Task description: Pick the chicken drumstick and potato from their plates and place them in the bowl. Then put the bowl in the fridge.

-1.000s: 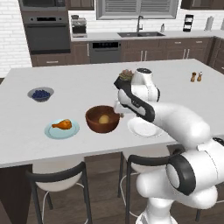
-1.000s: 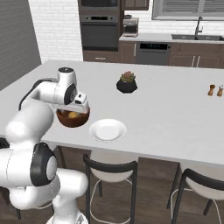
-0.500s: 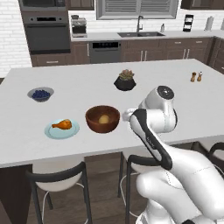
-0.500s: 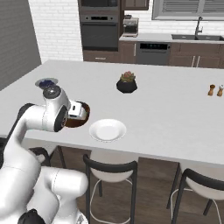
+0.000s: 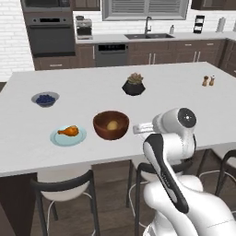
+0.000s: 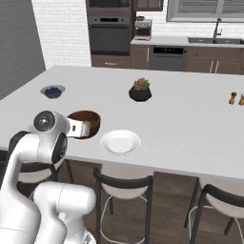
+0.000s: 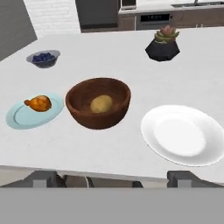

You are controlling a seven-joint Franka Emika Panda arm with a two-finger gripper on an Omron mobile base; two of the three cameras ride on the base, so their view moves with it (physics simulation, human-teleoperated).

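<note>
the chicken drumstick (image 7: 38, 103) lies on the pale blue plate (image 7: 26, 117), left of the wooden bowl (image 7: 98, 103) that holds the potato (image 7: 101, 103). it is probably light, firm and a bit greasy; the meaty bulb suits the released, empty pincer (image 7: 113, 179). the hand view shows the drumstick; the right base view hides it behind the arm.

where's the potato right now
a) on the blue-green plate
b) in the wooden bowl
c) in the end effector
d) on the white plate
b: the potato lies inside the wooden bowl, while the white plate is bare and the blue-green plate holds the drumstick.
</note>
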